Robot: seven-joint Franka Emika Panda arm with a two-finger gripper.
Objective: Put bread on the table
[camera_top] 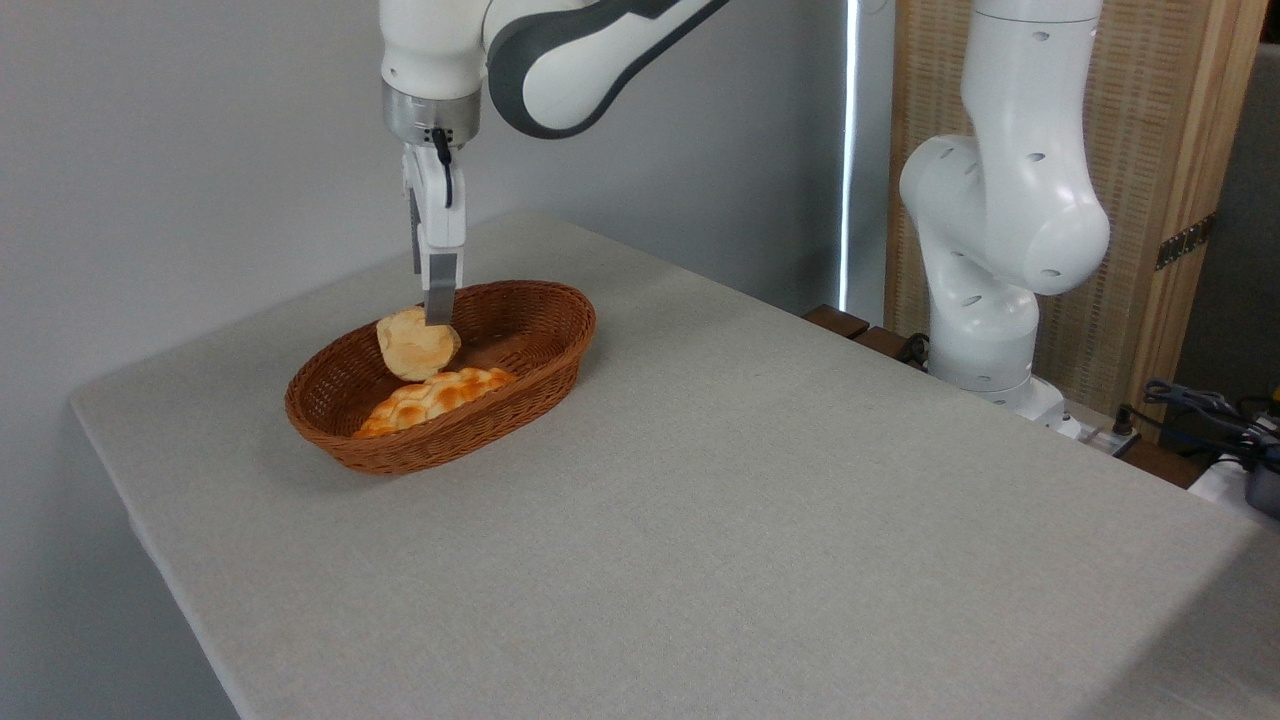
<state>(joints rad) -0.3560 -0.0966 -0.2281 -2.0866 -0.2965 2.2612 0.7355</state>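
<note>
The bun (415, 345) rests tilted in the wicker basket (330, 425), beside the flat orange-brown loaf (435, 397), with the gripper (440, 318) and its jaws open at its upper edge. It looks light, pale and smooth-faced — probably stiff (the basket holds it up). The grey cloth counter (750, 480) lies beside the basket.

Open gripper at tilted pale bread (415, 344) in wicker basket (520, 375), just beside orange-brown loaf (437, 396) lying inside, on grey-beige table (750, 500).
</note>
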